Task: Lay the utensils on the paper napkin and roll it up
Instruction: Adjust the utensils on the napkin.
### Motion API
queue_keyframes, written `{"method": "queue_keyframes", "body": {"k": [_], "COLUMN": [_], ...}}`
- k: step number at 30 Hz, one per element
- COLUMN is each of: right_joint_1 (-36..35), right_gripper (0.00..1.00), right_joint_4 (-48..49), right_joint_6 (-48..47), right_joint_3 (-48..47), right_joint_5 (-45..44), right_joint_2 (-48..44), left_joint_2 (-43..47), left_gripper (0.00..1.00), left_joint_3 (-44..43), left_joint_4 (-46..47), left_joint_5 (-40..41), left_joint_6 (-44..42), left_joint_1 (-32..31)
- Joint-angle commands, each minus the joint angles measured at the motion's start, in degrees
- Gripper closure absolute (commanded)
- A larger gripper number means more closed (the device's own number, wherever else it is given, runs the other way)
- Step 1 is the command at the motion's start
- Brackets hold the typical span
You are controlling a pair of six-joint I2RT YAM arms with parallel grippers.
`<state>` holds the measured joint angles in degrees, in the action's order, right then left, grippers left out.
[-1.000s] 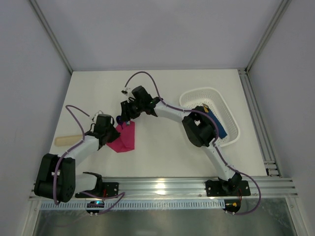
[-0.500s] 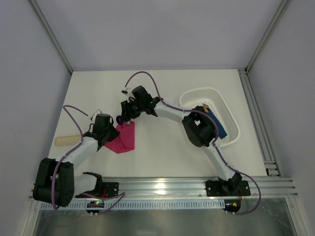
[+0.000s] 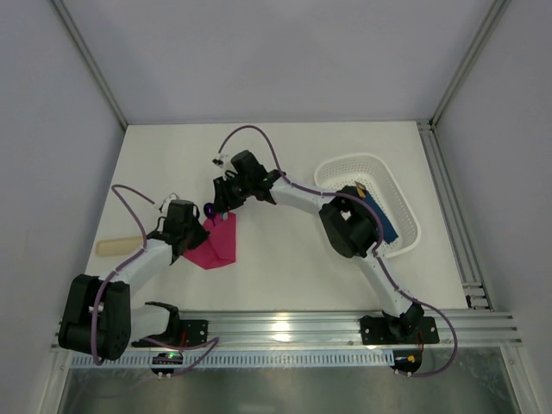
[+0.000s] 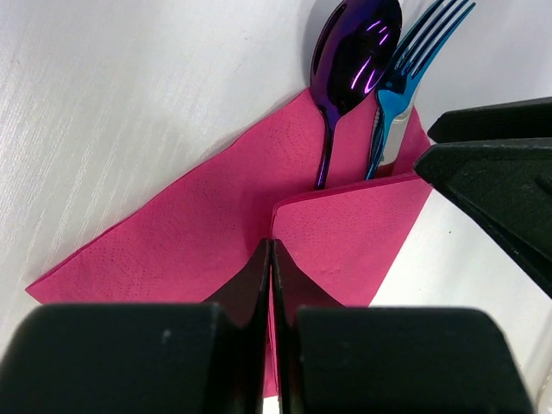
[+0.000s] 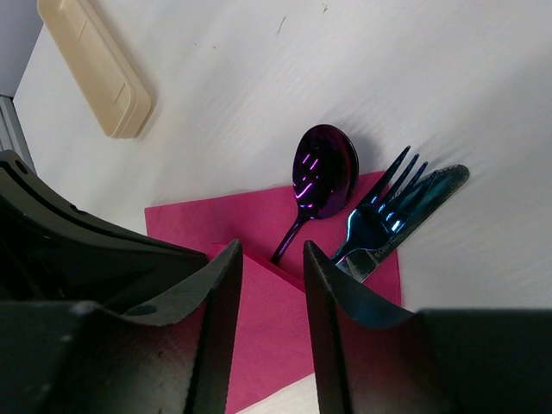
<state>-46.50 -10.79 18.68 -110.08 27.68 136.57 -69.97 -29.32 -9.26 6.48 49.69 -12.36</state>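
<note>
The magenta paper napkin [image 3: 220, 246] lies on the table with one corner folded over the utensil handles. A dark purple spoon [image 4: 354, 60], a blue-purple fork [image 4: 414, 60] and a knife blade [image 5: 435, 183] under the fork stick out from the fold. My left gripper [image 4: 272, 246] is shut on the edge of the napkin's folded flap [image 4: 345, 228]. My right gripper [image 5: 271, 250] is open and hovers just over the fold [image 5: 267, 310], close to the spoon's handle. In the top view the left gripper [image 3: 194, 233] and the right gripper [image 3: 222, 203] meet over the napkin.
A pale beige shallow tray [image 3: 116, 247] lies left of the napkin and also shows in the right wrist view [image 5: 95, 73]. A white perforated basket [image 3: 405, 207] at the right holds a blue flat strip [image 3: 379, 211]. The two grippers are very close together.
The left arm's elbow has shifted slightly. Both grippers and the napkin stay where they were.
</note>
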Motion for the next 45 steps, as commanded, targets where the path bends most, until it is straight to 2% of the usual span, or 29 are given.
{"method": "queue_keyframes", "body": {"k": [1, 2, 5, 16, 33, 45], "right_joint_1": [-1.05, -1.22, -2.01, -3.6, -3.68, -3.68], "right_gripper": [0.65, 0.73, 0.86, 0.96, 0.96, 0.96], "right_joint_4": [-0.02, -0.37, -1.52, -4.95, -10.3, -13.12], "right_joint_6": [-1.18, -1.45, -1.36, -0.13, -0.04, 0.04], "right_joint_3": [-4.08, -4.52, -6.54, -9.89, -11.56, -14.28], "right_joint_5": [2.29, 2.2, 2.29, 1.41, -2.98, -4.13], "right_joint_2": [-0.43, 0.35, 1.59, 5.98, 8.62, 9.06], "left_joint_2": [1.42, 1.77, 2.38, 4.85, 4.85, 6.69], "left_gripper": [1.0, 1.0, 1.0, 1.0, 1.0, 1.0], "left_joint_3": [0.4, 0.41, 0.49, 1.37, 1.37, 1.81], "left_joint_4": [1.26, 1.08, 0.56, -1.11, -2.87, -8.67], "left_joint_5": [1.52, 1.6, 1.95, 2.48, 3.72, 4.77], "left_joint_6": [0.05, 0.14, 0.32, 1.11, 2.43, 4.97], "left_joint_1": [-0.21, -0.21, -0.21, -0.21, -0.21, -0.21]}}
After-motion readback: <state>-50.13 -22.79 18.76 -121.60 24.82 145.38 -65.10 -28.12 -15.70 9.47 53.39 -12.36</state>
